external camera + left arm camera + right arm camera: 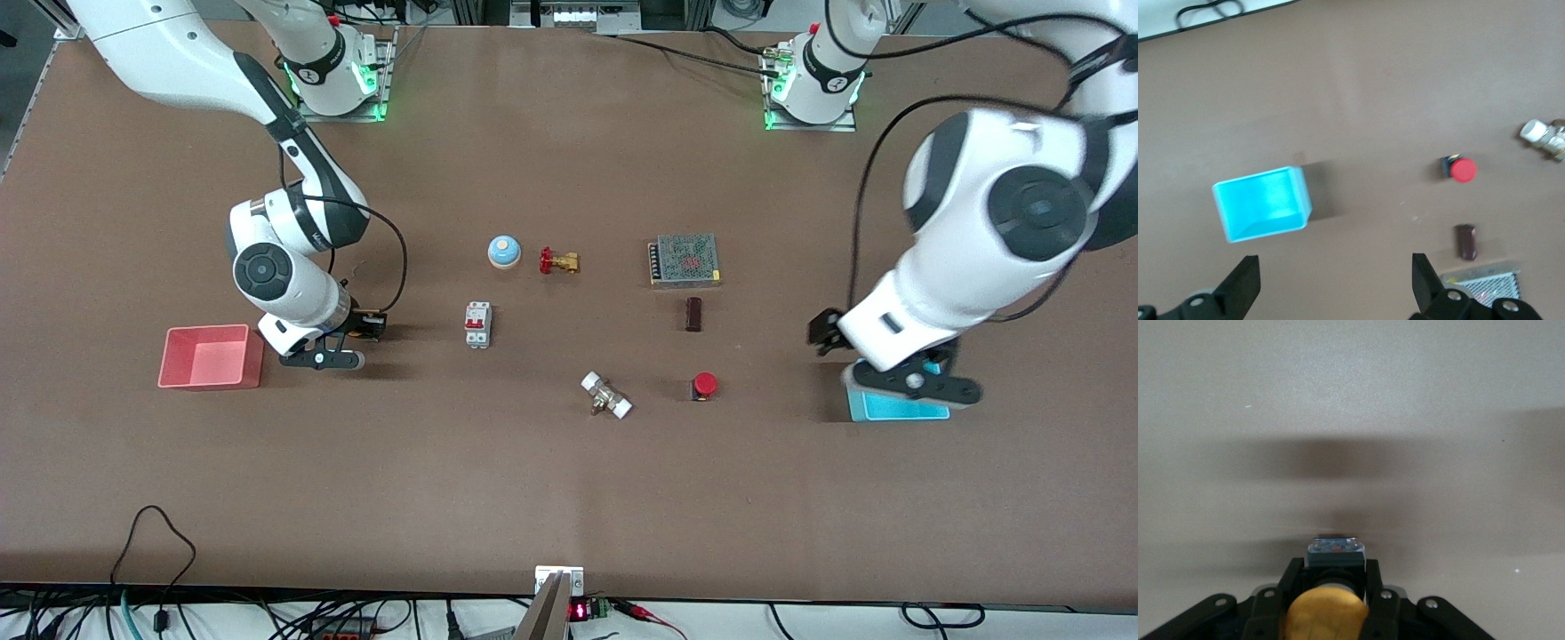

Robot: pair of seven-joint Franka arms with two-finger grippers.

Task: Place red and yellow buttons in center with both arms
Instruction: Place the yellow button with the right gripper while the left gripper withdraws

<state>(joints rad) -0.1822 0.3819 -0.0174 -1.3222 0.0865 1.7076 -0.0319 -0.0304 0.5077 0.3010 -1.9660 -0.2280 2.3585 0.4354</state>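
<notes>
Right gripper [348, 333]: hangs low over the table just beside the pink bin [211, 357], on the side toward the middle; its fingers [1373, 581] are clamped on the yellow button [1327, 613], the orange-yellow cap filling the space between them in the right wrist view

Left gripper [1335, 277]: up over the cyan bin [896, 405] at the left arm's end of the table; its fingers [1421, 277] stand wide apart with nothing between them

Red button [704, 385]: on the brown tabletop [569, 480], between the white-capped metal fitting [606, 396] and the cyan bin; nearer the front camera than the small dark brown block [693, 314]; untouched by either arm

Pink bin: open top; only its bare floor shows

Cyan bin: seen from the left wrist, its inside [1261, 207] shows only bare blue floor; in the front view the gripper covers much of it

Middle of the table: blue-domed bell [504, 252] beside a brass valve with a red handwheel [558, 261]; a white circuit breaker [478, 324] nearer the camera than the bell; a grey mesh-topped box [684, 260] toward the left arm's end
</notes>
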